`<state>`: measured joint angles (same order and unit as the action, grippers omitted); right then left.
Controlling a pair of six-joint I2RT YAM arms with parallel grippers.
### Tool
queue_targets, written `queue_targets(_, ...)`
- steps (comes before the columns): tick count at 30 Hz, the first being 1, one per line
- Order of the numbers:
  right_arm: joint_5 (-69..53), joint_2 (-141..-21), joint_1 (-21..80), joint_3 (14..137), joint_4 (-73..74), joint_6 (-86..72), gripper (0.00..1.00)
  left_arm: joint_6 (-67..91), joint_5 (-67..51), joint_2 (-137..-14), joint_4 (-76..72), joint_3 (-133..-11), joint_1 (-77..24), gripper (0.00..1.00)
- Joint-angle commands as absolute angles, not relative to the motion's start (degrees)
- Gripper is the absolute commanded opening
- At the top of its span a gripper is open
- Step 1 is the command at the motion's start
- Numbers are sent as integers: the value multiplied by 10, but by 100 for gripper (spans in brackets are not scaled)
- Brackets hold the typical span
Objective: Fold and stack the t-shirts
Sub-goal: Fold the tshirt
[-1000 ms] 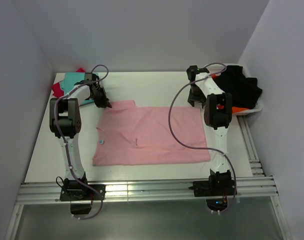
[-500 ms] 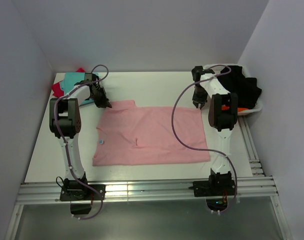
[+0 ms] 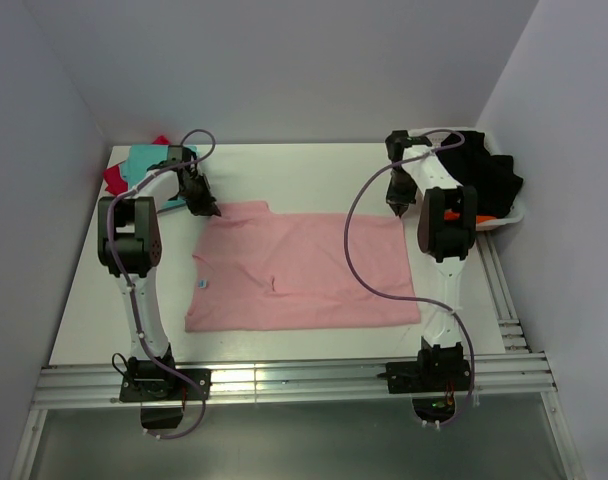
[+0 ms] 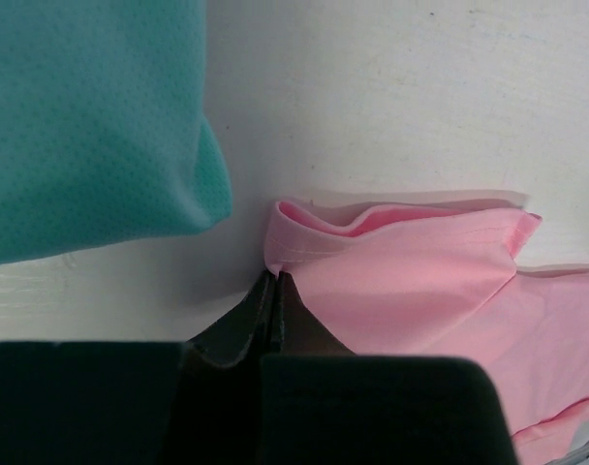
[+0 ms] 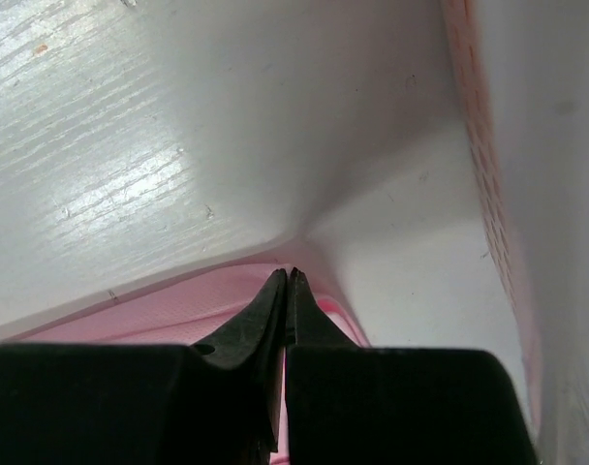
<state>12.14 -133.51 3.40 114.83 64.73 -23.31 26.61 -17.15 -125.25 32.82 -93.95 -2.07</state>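
I have bare table free along the far side, between both arms. The teal t-shirt crowds the far-left corner near the left gripper. The white basket hems in the right arm, and its purple cable loops over the pink t-shirt.

The light pink t-shirt lies spread flat, roughly rectangular, across the middle of the table, with its far-left corner bunched into a small raised fold. The teal t-shirt sits folded at the table's far-left corner, on the red/magenta t-shirt, whose edges peek out beneath it.
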Motion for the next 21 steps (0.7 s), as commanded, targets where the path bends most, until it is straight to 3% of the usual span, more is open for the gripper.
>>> queue_targets(1, 96, -1377, 4, 1157, 725, -247, 0, 257, -142, -1209, 338, -938, -15, 0)
queue_targets(21, 3, -1331, 6, 1228, 713, -257, 0, 284, -151, -1144, 365, -996, -18, 0)
